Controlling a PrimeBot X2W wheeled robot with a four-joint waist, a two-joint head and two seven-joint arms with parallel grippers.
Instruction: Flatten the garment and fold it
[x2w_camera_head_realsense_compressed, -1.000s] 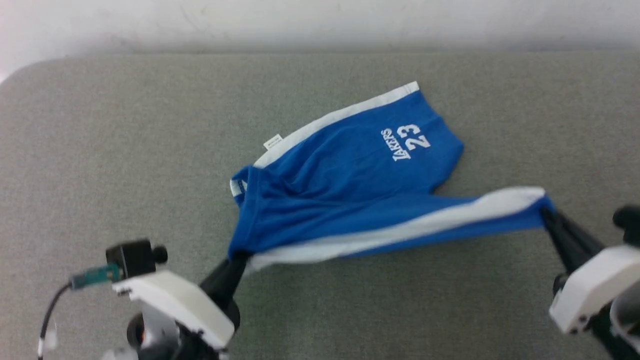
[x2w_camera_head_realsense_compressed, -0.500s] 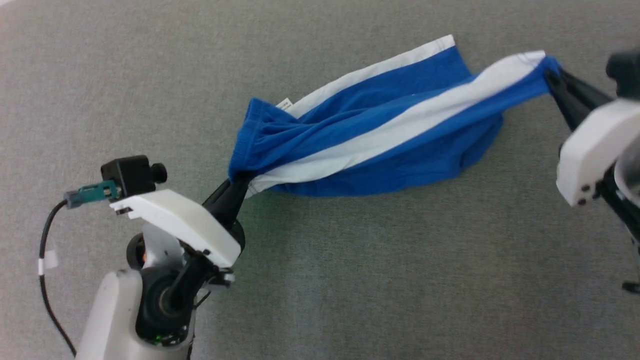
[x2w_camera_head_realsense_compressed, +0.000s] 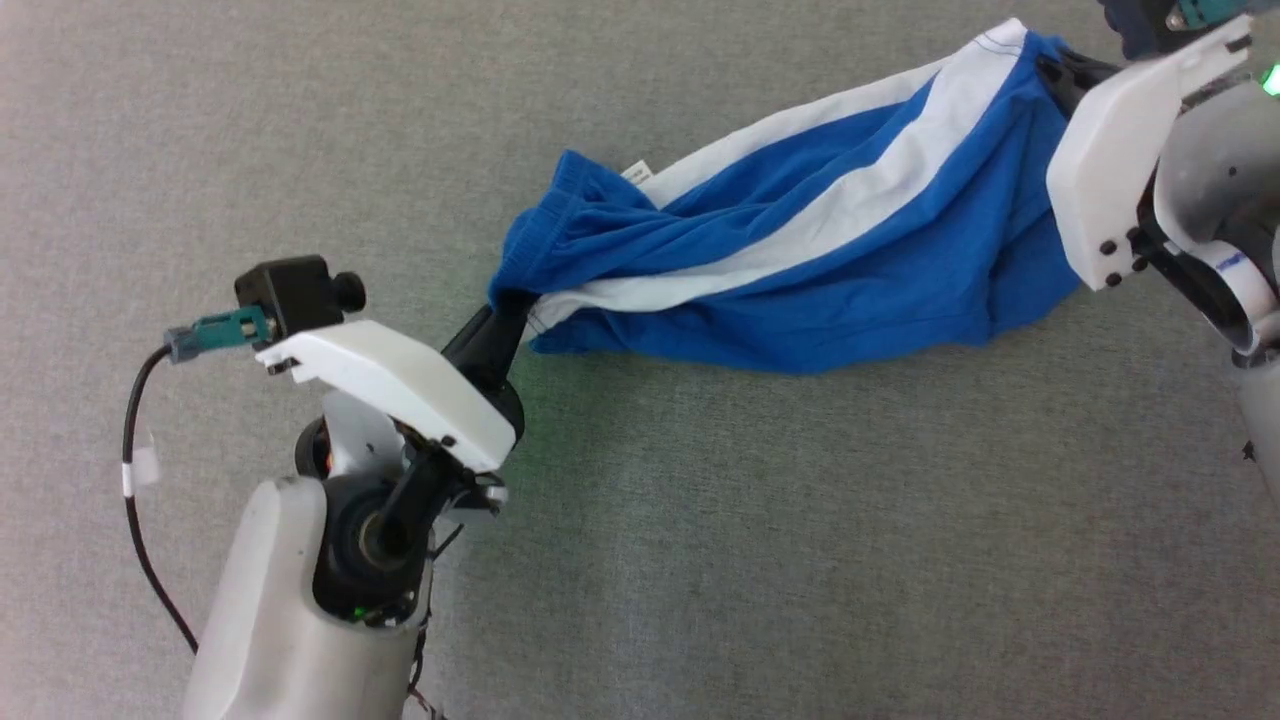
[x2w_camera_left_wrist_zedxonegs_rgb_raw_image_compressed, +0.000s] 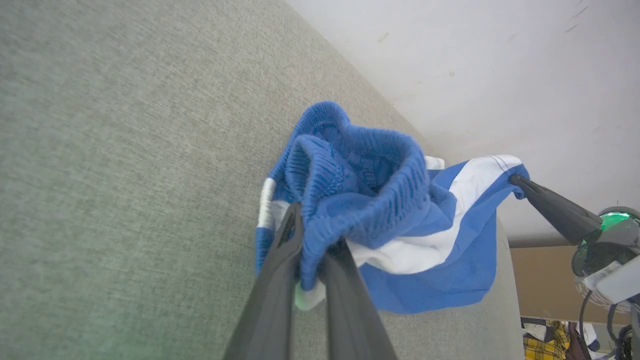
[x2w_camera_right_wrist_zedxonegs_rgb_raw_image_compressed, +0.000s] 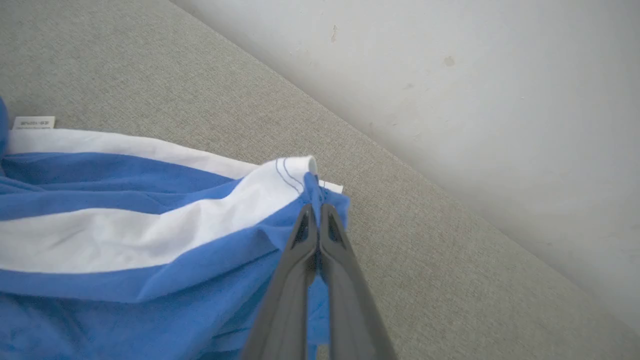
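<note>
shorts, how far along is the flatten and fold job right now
Done: both ends are gripped. The left gripper is shut on the waistband, the right gripper on a hem corner of the shorts. In hand: the shorts hang stretched between them, partly lifted off the grey surface, twisted and bunched, with the white stripe running across. Left: spread them flat, then make the fold; nothing looks neatly folded yet.

Grey-green woven fabric surface (x2w_camera_head_realsense_compressed: 700, 560) against a scuffed off-white wall (x2w_camera_right_wrist_zedxonegs_rgb_raw_image_compressed: 500, 75).
The wall rises along the surface's far edge, flecked with small marks; light is soft, even.
</note>
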